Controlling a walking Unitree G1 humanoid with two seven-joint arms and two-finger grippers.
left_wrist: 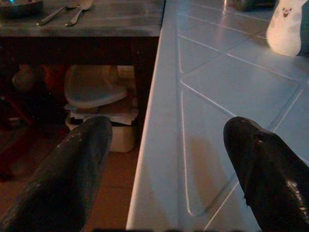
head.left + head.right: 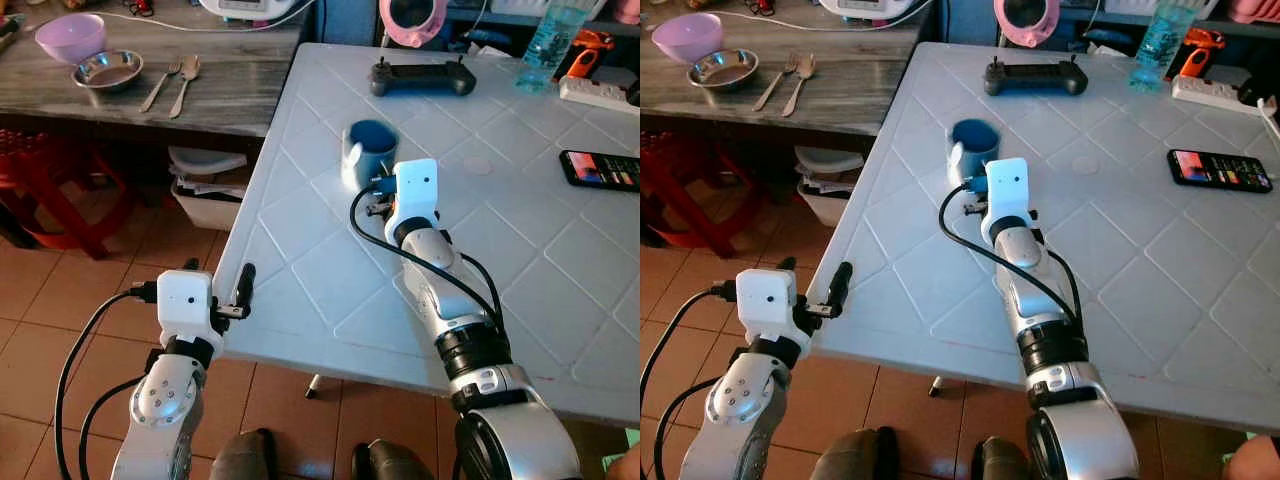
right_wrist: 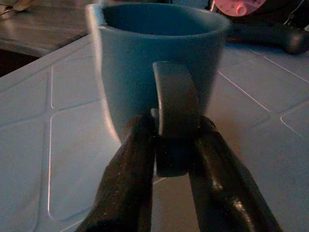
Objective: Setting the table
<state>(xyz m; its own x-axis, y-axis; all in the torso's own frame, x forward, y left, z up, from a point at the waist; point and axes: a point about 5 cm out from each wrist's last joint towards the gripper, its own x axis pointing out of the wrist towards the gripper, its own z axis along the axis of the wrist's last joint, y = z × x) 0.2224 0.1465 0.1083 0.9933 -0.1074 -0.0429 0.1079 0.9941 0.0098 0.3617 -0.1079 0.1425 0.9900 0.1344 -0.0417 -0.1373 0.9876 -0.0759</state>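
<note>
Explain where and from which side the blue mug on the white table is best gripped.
Grip the blue mug by its handle, approaching from the robot's near side: it stands upright with the handle facing the robot, and the right gripper is already closed on it there.

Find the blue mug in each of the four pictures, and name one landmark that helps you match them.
Left eye view: blue mug upper middle, on the white table.
Right eye view: upper middle, just beyond the right end effector.
Left wrist view: a pale patterned bit at the far edge may be it; I cannot tell.
Right wrist view: centre, handle clamped between the fingers.
Shared landmark: the black controller.
</note>
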